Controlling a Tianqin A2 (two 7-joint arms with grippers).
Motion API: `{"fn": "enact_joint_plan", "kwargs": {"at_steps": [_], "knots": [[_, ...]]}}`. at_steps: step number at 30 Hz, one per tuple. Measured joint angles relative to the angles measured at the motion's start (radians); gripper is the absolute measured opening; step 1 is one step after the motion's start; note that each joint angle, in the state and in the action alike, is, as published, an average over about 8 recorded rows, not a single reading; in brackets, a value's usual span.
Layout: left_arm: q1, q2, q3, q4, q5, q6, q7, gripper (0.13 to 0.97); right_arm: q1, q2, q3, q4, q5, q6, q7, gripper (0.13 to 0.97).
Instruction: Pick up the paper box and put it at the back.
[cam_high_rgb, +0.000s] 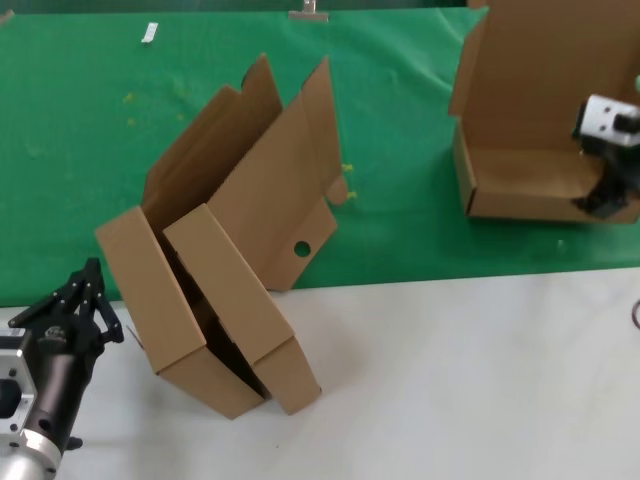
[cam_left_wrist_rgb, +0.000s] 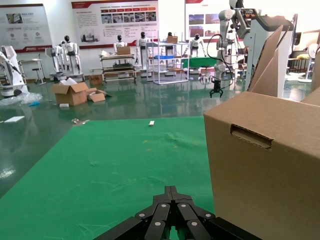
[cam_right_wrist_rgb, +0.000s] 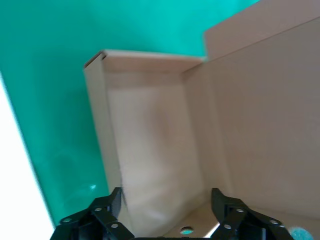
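Note:
The paper box (cam_high_rgb: 525, 175) stands open on the green cloth at the back (cam_high_rgb: 400, 100), far right, its lid raised upright. My right gripper (cam_high_rgb: 600, 200) is open at the box's right end, fingers pointing into the tray. In the right wrist view the open gripper (cam_right_wrist_rgb: 167, 197) faces the paper box's inside (cam_right_wrist_rgb: 160, 140), one finger close to the side wall, with nothing held; green cloth (cam_right_wrist_rgb: 45, 75) lies beside it. At the near left over the white table, my left gripper (cam_high_rgb: 90, 270) is shut and empty, its closed gripper (cam_left_wrist_rgb: 171, 189) beside a brown box.
Two other brown boxes (cam_high_rgb: 230, 300) lean together in the middle, straddling the cloth's front edge, lids up; one fills the side of the left wrist view (cam_left_wrist_rgb: 270, 170). The white tabletop (cam_high_rgb: 450, 380) runs along the front. A small white scrap (cam_high_rgb: 150, 32) lies far back left.

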Motion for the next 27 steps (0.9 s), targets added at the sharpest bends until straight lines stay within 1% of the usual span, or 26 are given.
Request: {"fn": "enact_joint_plan", "kwargs": {"at_steps": [7, 11, 13, 16, 19, 20, 24, 27], "knots": [[0.000, 0.000, 0.000, 0.000, 0.000, 0.000, 0.000, 0.144, 0.064, 0.068, 0.097, 0.005, 0.104, -0.084, -0.040, 0.715], [0.000, 0.000, 0.000, 0.000, 0.000, 0.000, 0.000, 0.144, 0.059, 0.129, 0.164, 0.048, 0.176, -0.160, -0.046, 0.715], [0.000, 0.000, 0.000, 0.000, 0.000, 0.000, 0.000, 0.144, 0.031, 0.168, 0.197, 0.103, 0.216, -0.209, -0.034, 0.752], [0.000, 0.000, 0.000, 0.000, 0.000, 0.000, 0.000, 0.144, -0.045, 0.233, 0.261, 0.222, 0.294, -0.289, -0.007, 0.808], [0.000, 0.000, 0.000, 0.000, 0.000, 0.000, 0.000, 0.144, -0.154, 0.294, 0.346, 0.356, 0.400, -0.360, 0.011, 0.863], [0.000, 0.000, 0.000, 0.000, 0.000, 0.000, 0.000, 0.144, -0.195, 0.312, 0.375, 0.401, 0.441, -0.379, 0.017, 0.863], [0.000, 0.000, 0.000, 0.000, 0.000, 0.000, 0.000, 0.144, -0.363, 0.365, 0.468, 0.563, 0.610, -0.413, 0.049, 0.905], [0.000, 0.000, 0.000, 0.000, 0.000, 0.000, 0.000, 0.144, -0.488, 0.367, 0.540, 0.640, 0.737, -0.423, 0.039, 0.936]]}}
